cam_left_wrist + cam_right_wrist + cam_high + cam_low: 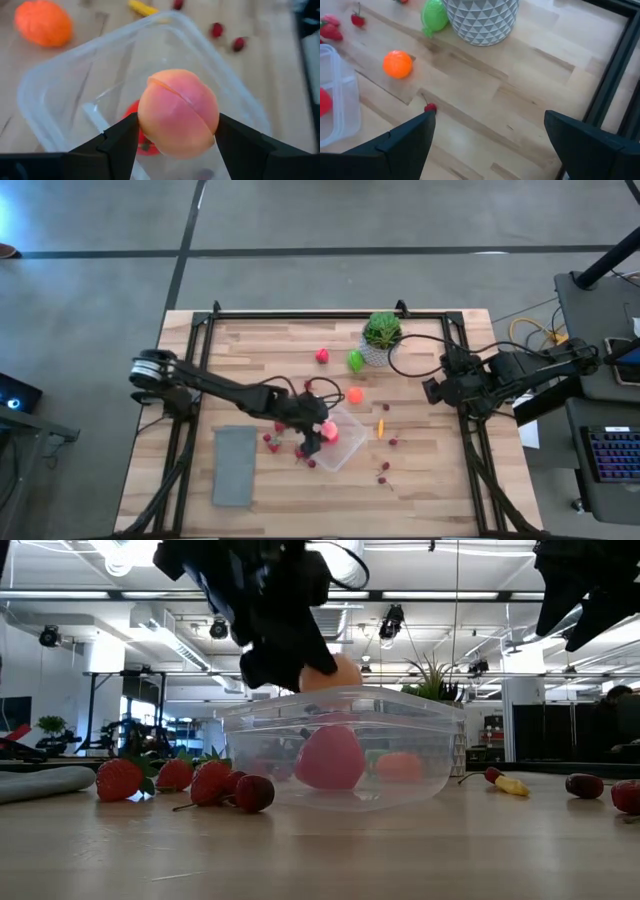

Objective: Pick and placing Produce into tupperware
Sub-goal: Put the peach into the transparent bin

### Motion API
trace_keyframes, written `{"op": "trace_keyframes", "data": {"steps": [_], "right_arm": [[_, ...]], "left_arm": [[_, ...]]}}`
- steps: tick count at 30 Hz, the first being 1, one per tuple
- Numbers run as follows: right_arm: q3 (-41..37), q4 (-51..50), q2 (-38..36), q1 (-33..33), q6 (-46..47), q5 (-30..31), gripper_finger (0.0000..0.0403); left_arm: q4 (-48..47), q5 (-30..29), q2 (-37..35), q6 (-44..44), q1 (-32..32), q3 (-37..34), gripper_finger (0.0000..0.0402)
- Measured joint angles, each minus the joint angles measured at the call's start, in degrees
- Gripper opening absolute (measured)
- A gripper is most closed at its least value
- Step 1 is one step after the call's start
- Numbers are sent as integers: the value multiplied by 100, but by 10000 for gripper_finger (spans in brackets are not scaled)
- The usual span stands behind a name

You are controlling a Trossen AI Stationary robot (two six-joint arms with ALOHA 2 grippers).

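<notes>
Peach (178, 113) pinched in left gripper (176, 131) above tupperware (60, 85) holding one tomato (329, 757); berries, orange piece (398, 64) remain; right gripper (487, 137) spread, idle.

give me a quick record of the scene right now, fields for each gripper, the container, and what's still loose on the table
left gripper: shut on a peach, above the tupperware
right gripper: open, empty, waiting at the table's right side
tupperware contents: one red tomato
loose produce: orange piece, green piece, red berries

Overhead looking straight down, table-level looking across, both sharing the tupperware (340, 442)
</notes>
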Motion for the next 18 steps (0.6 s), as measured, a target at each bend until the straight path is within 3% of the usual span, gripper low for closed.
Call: {"op": "trace_keyframes", "data": {"steps": [7,11,18], "right_arm": [[0,55,0,-1,-48,-196,366],[0,81,7,0,146,-194,366],[0,88,7,-1,166,-168,366]], "left_arm": [[-114,-1129,164,-549,28,210,226],[-119,-1073,171,-667,58,215,238],[-111,-1014,171,-981,60,226,294]]}}
